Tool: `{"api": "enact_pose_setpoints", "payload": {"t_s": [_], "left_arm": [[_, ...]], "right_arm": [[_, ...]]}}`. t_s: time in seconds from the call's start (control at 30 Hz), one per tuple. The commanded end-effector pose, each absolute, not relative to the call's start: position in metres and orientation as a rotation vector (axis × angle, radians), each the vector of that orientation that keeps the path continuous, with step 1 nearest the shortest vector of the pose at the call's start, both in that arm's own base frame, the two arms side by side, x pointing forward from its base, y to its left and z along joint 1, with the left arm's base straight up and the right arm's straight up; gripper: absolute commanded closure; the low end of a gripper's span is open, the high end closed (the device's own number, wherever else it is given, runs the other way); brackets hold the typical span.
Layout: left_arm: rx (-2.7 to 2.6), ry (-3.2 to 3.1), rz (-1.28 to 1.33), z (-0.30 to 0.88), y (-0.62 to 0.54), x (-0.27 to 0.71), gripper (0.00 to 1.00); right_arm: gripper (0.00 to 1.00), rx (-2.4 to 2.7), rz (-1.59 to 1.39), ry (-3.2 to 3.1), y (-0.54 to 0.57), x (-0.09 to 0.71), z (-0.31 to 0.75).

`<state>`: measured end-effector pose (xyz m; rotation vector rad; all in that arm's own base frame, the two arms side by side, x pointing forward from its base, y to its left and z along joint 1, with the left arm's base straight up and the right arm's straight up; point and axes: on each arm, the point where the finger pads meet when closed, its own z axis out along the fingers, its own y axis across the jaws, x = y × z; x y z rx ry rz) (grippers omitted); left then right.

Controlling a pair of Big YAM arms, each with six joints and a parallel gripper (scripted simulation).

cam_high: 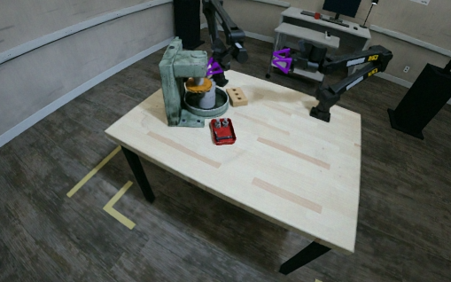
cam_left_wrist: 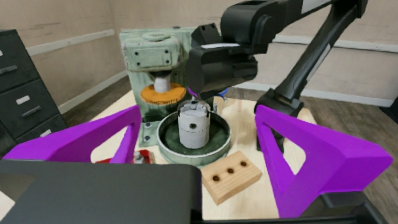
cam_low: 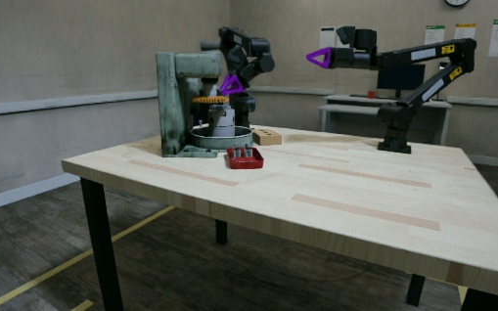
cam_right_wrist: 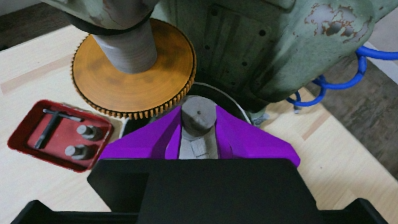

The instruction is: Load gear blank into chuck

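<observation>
The green gear shaper (cam_high: 168, 84) (cam_low: 168, 103) (cam_left_wrist: 150, 55) stands at the table's far left corner. Its grey chuck (cam_high: 207, 101) (cam_low: 222, 123) (cam_left_wrist: 193, 131) stands upright in a round green basin (cam_low: 222, 142) (cam_left_wrist: 187, 159). My right gripper (cam_high: 211, 69) (cam_low: 223, 91) (cam_right_wrist: 198, 111) is shut on the gear blank (cam_right_wrist: 198, 114), a grey cylinder. It holds the blank above the chuck, beside the orange toothed cutter (cam_high: 191, 87) (cam_low: 209, 100) (cam_left_wrist: 162, 95) (cam_right_wrist: 167, 75). Whether blank and chuck touch is unclear. My left gripper (cam_high: 277, 61) (cam_low: 309, 57) (cam_left_wrist: 198, 111) is open and empty, high above the table.
A wooden block (cam_high: 237, 98) (cam_low: 268, 140) (cam_left_wrist: 232, 181) with three holes lies beside the basin. A red tray (cam_high: 234, 133) (cam_low: 247, 165) (cam_right_wrist: 60, 137) with two grey cylinders and a dark T-shaped tool lies in front of the shaper. A blue coiled hose (cam_right_wrist: 340, 86) hangs beside the shaper.
</observation>
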<state>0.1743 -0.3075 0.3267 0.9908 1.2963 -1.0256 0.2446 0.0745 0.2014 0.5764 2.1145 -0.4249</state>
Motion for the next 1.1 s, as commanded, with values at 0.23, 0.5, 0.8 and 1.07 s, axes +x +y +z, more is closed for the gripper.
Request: {"api": "enact_pose_setpoints", "payload": {"t_s": [0.23,0.5,0.8,1.07], "left_arm": [[0.962,1.241,-1.025,0.365,-0.312,0.181,0.0],[0.962,1.241,-1.025,0.365,-0.312,0.181,0.0],[0.962,1.241,-1.025,0.365,-0.312,0.181,0.0],[0.962,1.241,-1.025,0.365,-0.312,0.181,0.0]], "right_arm": [[0.77,0.586,-0.374,2.092,0.08,0.257,0.216],[0.77,0.584,-0.372,2.093,0.08,0.257,0.216],[0.77,0.571,-0.402,2.097,0.07,0.25,0.195],[0.77,0.57,-0.376,2.09,0.081,0.254,0.201]]}}
